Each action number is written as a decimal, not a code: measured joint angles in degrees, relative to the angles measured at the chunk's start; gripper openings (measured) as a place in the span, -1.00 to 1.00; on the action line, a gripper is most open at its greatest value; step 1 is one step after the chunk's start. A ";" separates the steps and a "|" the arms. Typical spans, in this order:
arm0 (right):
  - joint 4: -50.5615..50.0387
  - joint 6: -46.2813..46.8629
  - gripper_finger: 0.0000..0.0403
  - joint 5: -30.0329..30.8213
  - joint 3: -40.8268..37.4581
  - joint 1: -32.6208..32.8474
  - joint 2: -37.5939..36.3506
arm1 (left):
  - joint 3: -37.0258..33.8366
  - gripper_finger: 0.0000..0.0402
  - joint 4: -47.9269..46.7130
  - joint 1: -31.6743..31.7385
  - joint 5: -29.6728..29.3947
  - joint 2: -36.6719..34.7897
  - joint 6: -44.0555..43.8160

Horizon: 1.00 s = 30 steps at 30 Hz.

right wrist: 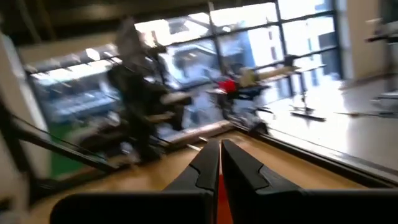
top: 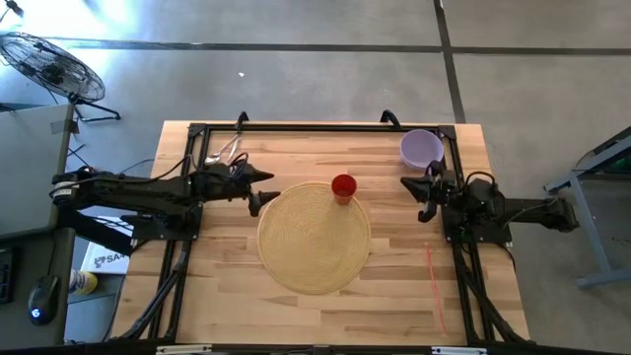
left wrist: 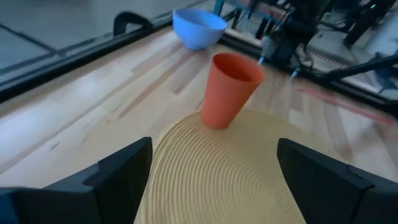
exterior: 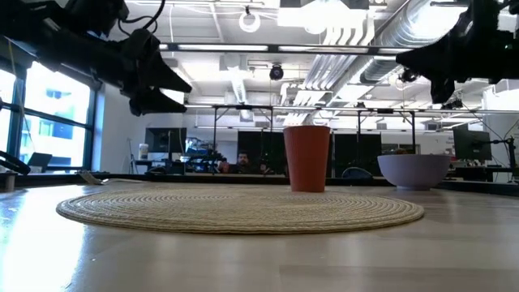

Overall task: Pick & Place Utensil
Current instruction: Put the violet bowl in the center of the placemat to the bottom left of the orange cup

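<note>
Silvery utensils (top: 225, 150) lie on the wood at the table's far left corner. A red cup (top: 343, 187) stands upright on the far edge of a round woven mat (top: 314, 237); the left wrist view shows the cup (left wrist: 229, 90) ahead. My left gripper (top: 261, 192) hovers open above the mat's left edge, its fingers (left wrist: 124, 174) wide apart, touching nothing. My right gripper (top: 424, 197) hangs shut above the wood right of the cup, its fingers (right wrist: 208, 165) closed together, holding nothing that I can see.
A lilac bowl (top: 421, 148) stands at the far right of the table, just beyond my right gripper. A thin red line (top: 432, 268) marks the wood near the right edge. A black frame (top: 315, 126) runs around the table. Bare wood lies on the near side of the mat.
</note>
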 joint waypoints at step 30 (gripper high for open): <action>-30.37 16.05 0.02 20.98 31.48 -15.88 54.28 | 0.04 0.69 6.67 0.04 -4.34 0.00 6.78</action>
